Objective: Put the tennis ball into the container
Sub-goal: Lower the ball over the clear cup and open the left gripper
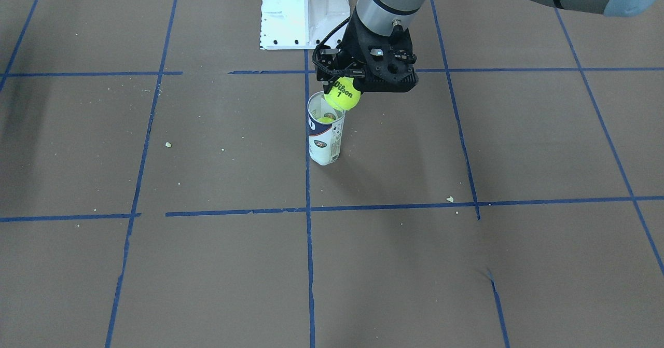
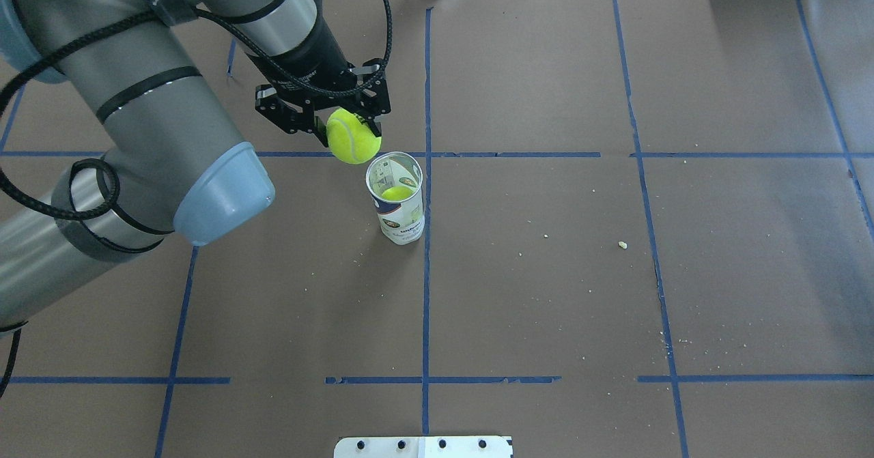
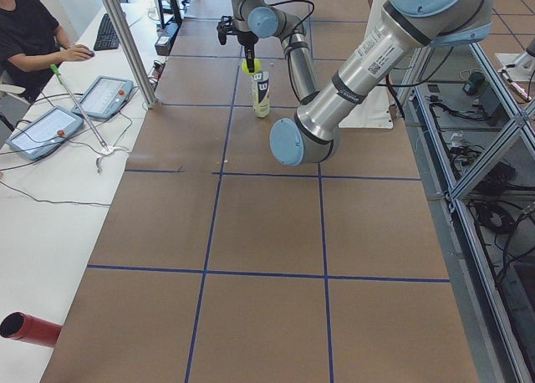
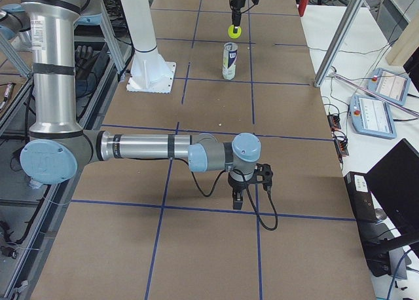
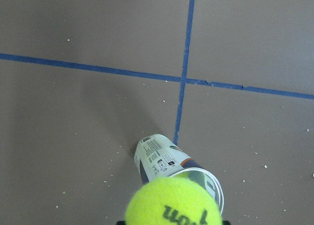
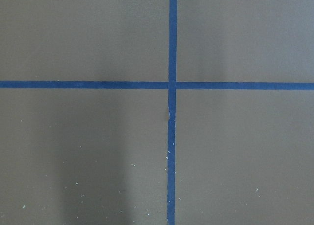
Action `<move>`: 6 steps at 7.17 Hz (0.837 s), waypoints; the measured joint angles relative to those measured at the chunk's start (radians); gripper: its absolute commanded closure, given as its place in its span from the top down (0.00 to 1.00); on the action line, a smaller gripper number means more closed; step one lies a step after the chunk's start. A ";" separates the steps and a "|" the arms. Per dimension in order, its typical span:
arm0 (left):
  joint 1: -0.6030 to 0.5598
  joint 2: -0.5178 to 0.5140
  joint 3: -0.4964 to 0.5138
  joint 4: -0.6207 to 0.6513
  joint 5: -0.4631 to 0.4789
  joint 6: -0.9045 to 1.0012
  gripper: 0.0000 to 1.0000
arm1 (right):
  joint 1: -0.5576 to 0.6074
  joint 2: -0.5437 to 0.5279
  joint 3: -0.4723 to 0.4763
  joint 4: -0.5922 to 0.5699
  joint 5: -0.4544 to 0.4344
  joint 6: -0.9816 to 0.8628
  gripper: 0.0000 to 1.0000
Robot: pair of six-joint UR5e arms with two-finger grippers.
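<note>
My left gripper [image 1: 343, 89] is shut on the bright yellow-green tennis ball [image 1: 342, 94], whose "Wilson 1" print faces the front camera. The ball hangs just above and beside the rim of the container [image 1: 325, 138], a clear tube with a white and navy label standing upright on the table. In the overhead view the ball [image 2: 353, 137] sits up and to the left of the tube's open mouth [image 2: 394, 168]. A dimmer yellow-green ball [image 2: 397, 192] lies inside the tube. The right gripper [image 4: 247, 190] shows only in the exterior right view, low over the table far from the tube; I cannot tell whether it is open or closed.
The white metal pedestal [image 1: 303, 11] stands behind the tube. Blue tape lines grid the brown table [image 2: 546, 274], with small crumbs [image 2: 622, 244] scattered on it. An operator [image 3: 33, 32] sits at a side desk with tablets [image 3: 46, 132].
</note>
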 measured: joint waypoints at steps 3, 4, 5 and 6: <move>0.031 0.006 0.035 -0.056 0.000 -0.021 0.99 | 0.000 0.000 0.000 0.000 0.000 0.000 1.00; 0.033 0.010 0.032 -0.060 -0.001 -0.021 1.00 | 0.000 0.000 0.000 0.000 0.000 0.000 1.00; 0.033 0.016 0.023 -0.060 -0.001 -0.021 1.00 | 0.000 0.000 0.000 0.000 0.000 0.000 1.00; 0.032 0.020 0.013 -0.060 -0.001 -0.022 1.00 | 0.000 0.000 0.000 0.000 0.000 0.000 1.00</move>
